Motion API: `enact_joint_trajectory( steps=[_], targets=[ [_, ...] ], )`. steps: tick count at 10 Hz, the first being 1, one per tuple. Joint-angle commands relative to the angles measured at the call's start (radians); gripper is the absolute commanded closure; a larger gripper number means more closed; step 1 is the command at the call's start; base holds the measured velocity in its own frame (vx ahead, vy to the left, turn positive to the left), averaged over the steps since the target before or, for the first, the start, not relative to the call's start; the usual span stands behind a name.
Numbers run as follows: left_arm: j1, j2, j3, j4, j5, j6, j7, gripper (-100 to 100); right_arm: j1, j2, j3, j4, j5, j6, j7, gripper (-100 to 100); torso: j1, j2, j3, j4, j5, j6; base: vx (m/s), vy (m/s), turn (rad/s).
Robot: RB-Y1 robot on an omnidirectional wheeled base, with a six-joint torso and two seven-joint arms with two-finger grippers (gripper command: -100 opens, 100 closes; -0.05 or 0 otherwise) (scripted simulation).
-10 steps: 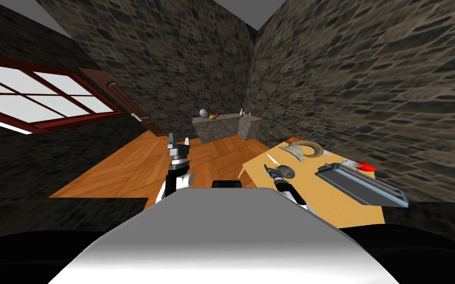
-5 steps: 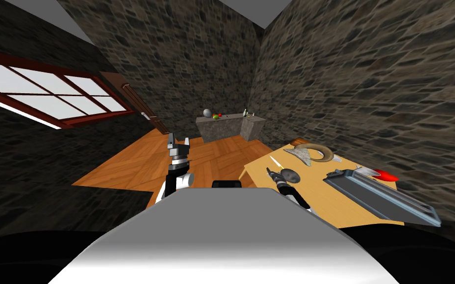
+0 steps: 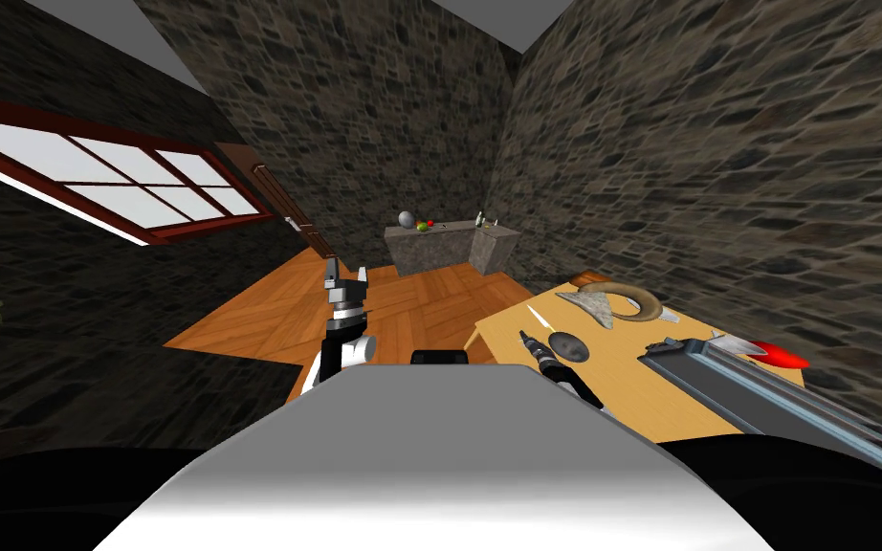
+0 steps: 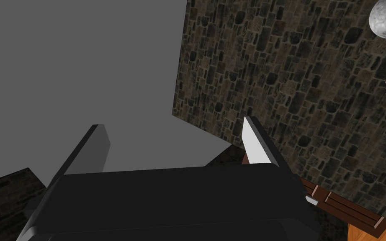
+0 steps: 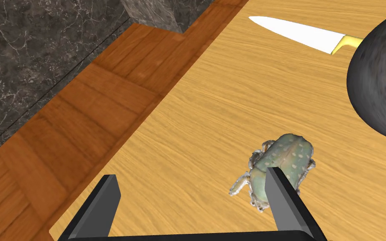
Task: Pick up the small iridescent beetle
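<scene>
Two fingers of the right gripper (image 5: pixel 191 178) stand apart over bare table (image 5: pixel 213 104), beetle (image 5: pixel 283 159) off-centre behind the finger nearer the dark disc (image 5: pixel 380 83), long axis slanting outward.

On the table (image 3: pixel 621 402), near its left edge, the beetle (image 5: pixel 282 161) lies partly behind one of the right gripper's (image 5: pixel 190 175) fingers (image 5: pixel 284 201). A round object (image 5: pixel 380 83) sits to its right, a knife (image 5: pixel 297 32) beyond both, and a long tray (image 3: pixel 764 397) farther right.
</scene>
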Motion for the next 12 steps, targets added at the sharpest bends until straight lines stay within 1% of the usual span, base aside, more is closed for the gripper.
enact_joint_trajectory(
  steps=[1,2,3,4,5,6,8,9,10,11,12],
  targets=[
    [0.000,0.000,0.000,0.000,0.000,0.000,0.000,0,0.006,-0.008,-0.006,0.009,-0.011,0.014,-0.050,-100,0.000,0.000,0.000,0.000,0.000,0.000,0.006,-0.004,0.104],
    [0.000,0.000,0.000,0.000,0.000,0.000,0.000,0,0.006,-0.008,-0.006,0.009,-0.011,0.014,-0.078,-100,0.000,0.000,0.000,0.000,0.000,0.000,0.000,0.000,0.000],
    [0.000,0.000,0.000,0.000,0.000,0.000,0.000,0,0.011,-0.015,-0.013,0.043,-0.028,0.034,-0.107,-100,0.000,0.000,0.000,0.000,0.000,0.001,0.006,-0.001,0.143],
    [0.000,0.000,0.000,0.000,0.000,0.000,0.000,0,0.011,-0.015,-0.013,0.043,-0.028,0.034,-0.141,-100,0.000,0.000,0.000,0.000,0.000,0.000,0.007,-0.006,0.095],
    [0.000,0.000,0.000,0.000,0.000,0.000,0.000,0,0.011,-0.015,-0.013,0.043,-0.028,0.034,-0.160,-100,0.000,0.000,0.000,0.000,0.000,0.000,0.003,-0.005,-0.010],
    [0.000,0.000,0.000,0.000,0.000,0.000,0.000,0,0.014,-0.022,-0.019,0.076,-0.044,0.054,-0.195,-100,0.000,0.000,0.000,0.000,0.000,0.001,0.008,0.000,0.125],
    [0.000,0.000,0.000,0.000,0.000,0.000,0.000,0,0.014,-0.022,-0.019,0.076,-0.044,0.054,-0.237,-100,0.000,0.000,0.000,0.000,0.000,0.000,0.004,-0.002,0.046],
    [0.000,0.000,0.000,0.000,0.000,0.000,0.000,0,0.017,-0.030,-0.025,0.107,-0.061,0.073,-0.271,-100,0.000,0.000,0.000,0.000,0.000,0.001,0.010,-0.002,0.115],
    [0.000,0.000,0.000,0.000,0.000,0.000,0.000,0,0.017,-0.030,-0.025,0.107,-0.061,0.073,-0.297,-100,0.000,0.000,0.000,0.000,0.000,0.000,0.011,-0.005,0.080],
    [0.000,0.000,0.000,0.000,0.000,0.000,0.000,0,0.017,-0.030,-0.025,0.107,-0.061,0.073,-0.311,-100,0.000,0.000,0.000,0.000,0.000,0.000,0.006,-0.003,-0.001],
    [0.000,0.000,0.000,0.000,0.000,0.000,0.000,0,0.020,-0.037,-0.032,0.138,-0.077,0.091,-0.348,-100,0.000,0.000,0.000,0.000,0.000,0.001,0.008,0.001,0.121]
  ],
)
